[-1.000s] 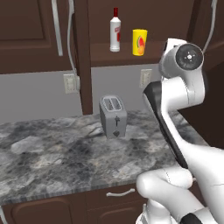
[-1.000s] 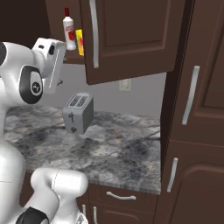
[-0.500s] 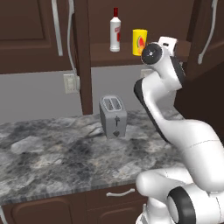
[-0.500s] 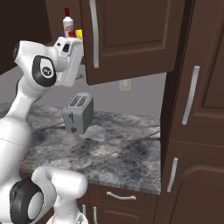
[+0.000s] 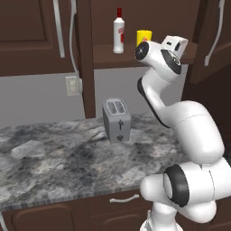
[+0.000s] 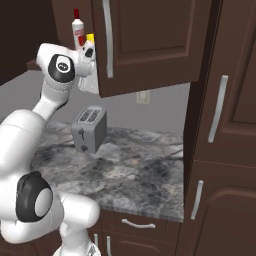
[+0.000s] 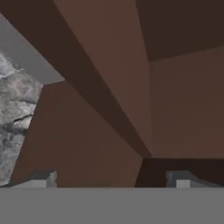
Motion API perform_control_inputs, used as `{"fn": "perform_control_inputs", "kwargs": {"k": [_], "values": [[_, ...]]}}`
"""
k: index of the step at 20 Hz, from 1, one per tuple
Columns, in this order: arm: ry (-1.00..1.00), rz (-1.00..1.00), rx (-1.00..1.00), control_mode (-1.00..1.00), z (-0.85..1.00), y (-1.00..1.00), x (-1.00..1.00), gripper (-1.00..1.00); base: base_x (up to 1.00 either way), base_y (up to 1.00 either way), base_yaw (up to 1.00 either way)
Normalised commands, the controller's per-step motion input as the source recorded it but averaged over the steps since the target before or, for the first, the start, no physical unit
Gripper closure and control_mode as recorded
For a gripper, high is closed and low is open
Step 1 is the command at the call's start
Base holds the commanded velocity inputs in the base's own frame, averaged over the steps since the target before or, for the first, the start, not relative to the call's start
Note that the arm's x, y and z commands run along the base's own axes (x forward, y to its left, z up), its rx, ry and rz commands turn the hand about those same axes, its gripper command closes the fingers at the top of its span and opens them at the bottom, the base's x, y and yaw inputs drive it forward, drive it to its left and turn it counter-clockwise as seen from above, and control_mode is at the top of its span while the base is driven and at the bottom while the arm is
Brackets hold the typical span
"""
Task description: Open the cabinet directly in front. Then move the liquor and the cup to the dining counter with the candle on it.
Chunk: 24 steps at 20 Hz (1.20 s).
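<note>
Dark brown wooden wall cabinet [image 6: 150, 45] is standing open, its raised-panel door with a long silver bar handle [image 6: 106, 37] swung outward. On its shelf [image 5: 106, 54] the slim white bottle with red cap and label [image 5: 118, 31] is standing upright, with the small bright yellow cup [image 5: 144, 37] just beside it. The white arm is reaching up next to the cup. The tool [image 7: 111, 178] is facing brown cabinet panels with its tips spread apart, grasping nothing. A silver toaster [image 5: 117, 120] is sitting on the marbled grey worktop [image 5: 54, 167] below.
</note>
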Motion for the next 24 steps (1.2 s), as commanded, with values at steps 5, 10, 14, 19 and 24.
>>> {"fn": "perform_control_inputs", "kwargs": {"k": [5, 10, 14, 19, 24], "values": [[-0.06, -0.03, 0.01, -1.00, 0.21, -1.00, -0.17, -1.00, 0.00, 0.00, 0.00], [-0.14, -0.01, 0.06, -1.00, 0.15, -1.00, -0.50, -1.00, 0.00, 0.00, 0.00], [-0.15, -0.01, 0.07, -1.00, 0.02, -1.00, -0.44, -1.00, 0.00, 0.00, 0.00], [-0.11, -0.04, 0.09, -1.00, 0.00, -1.00, -0.16, -1.00, 0.00, 0.00, 0.00], [-0.03, -0.12, 0.09, -1.00, 0.00, -1.00, 0.00, -1.00, 0.00, 0.00, 0.00]]}}
